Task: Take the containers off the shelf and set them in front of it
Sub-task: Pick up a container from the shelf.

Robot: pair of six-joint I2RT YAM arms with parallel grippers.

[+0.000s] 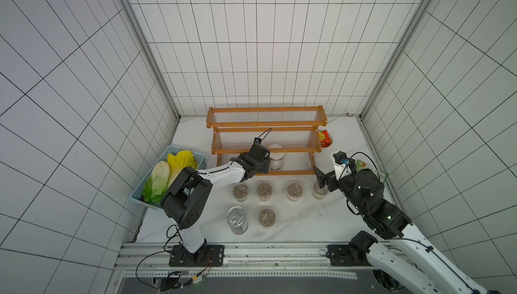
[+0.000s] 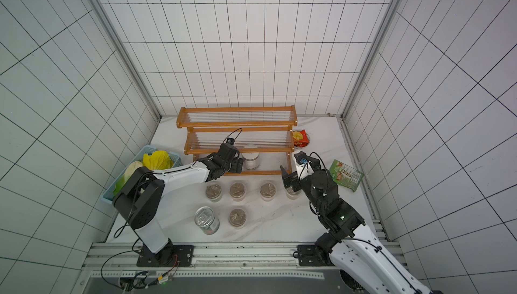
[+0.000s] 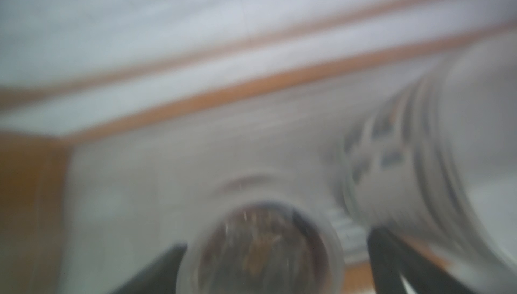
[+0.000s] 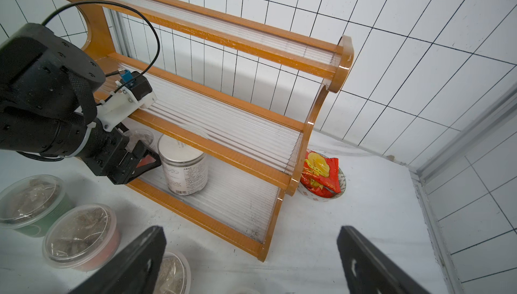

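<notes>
jar: we see white lid, on shelf
cup: brown fill, jar's 9 o'clock
left claw: released around cup
right claw: released

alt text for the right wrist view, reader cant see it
The left gripper reaches onto the shelf's bottom tier, beside a white-lidded jar. Several small cups stand in front; the right gripper's open jaws frame the foreground.

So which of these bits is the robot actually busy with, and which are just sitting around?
Part of the job: shelf, white-lidded jar on its bottom tier, tin can, lidded cups.
Just lying about: blue basket, cabbage leaves, bowl, red snack packet, green packet.
</notes>
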